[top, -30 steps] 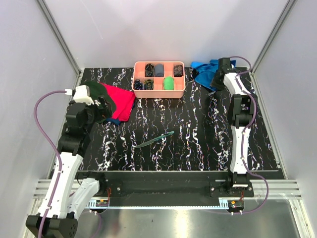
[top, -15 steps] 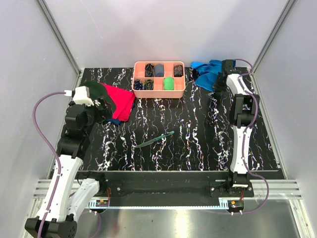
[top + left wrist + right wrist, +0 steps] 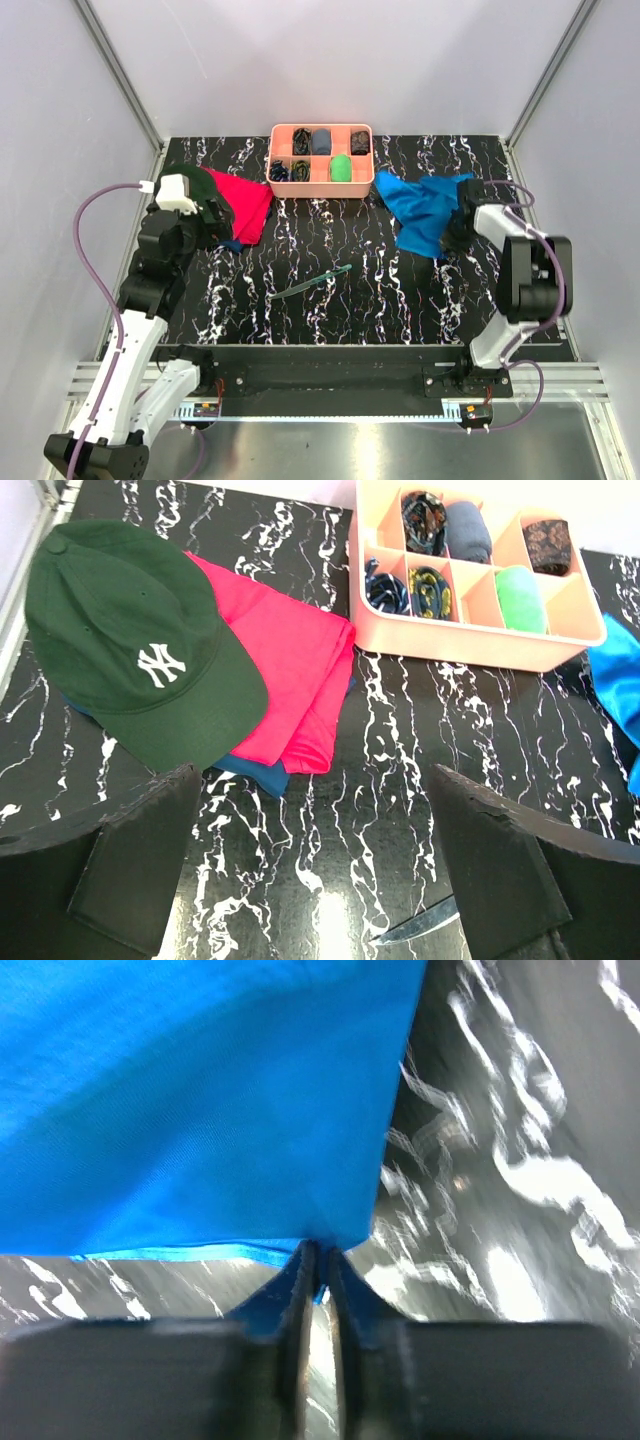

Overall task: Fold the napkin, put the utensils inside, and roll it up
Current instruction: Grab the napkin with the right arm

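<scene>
Right gripper (image 3: 318, 1260) clamped on a corner of the napkin (image 3: 420, 210). The cloth spreads out to its left over the table (image 3: 340, 240). Utensils (image 3: 310, 282) lie well left of it, apart from the cloth. Left gripper (image 3: 312, 780) spread wide, empty, with the cap (image 3: 130, 660) just beyond.

worktop (image 3: 400, 300): glossy black marble pattern, white veins | walls (image 3: 330, 60): plain pale grey-lilac panels at far, left and right edges | frame posts (image 3: 122, 80): bare aluminium, rising from far corners | near edge: pale rail (image 3: 330, 416), brushed metal sheet (image 3: 380, 455) beyond | light: soft, even, glare patch on worktop
</scene>
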